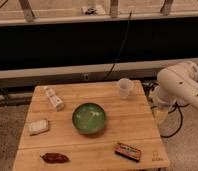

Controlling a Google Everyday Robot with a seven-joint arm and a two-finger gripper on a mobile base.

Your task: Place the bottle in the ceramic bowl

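The small white bottle (54, 98) lies on its side at the back left of the wooden table (132, 125), cap pointing to the far left. The glossy green ceramic bowl (89, 118) stands in the middle of the table, to the right of and nearer than the bottle, with nothing in it. My white arm (181, 85) is off the table's right side. The gripper (160, 114) hangs high beside the right edge, well away from the bottle and the bowl, with nothing seen in it.
A clear plastic cup (124, 88) stands at the back right. A flat white block (38, 127) lies at the left edge. A dark red object (55, 158) lies at the front left. A small orange and black box (128, 151) lies at the front right. Cables run behind the table.
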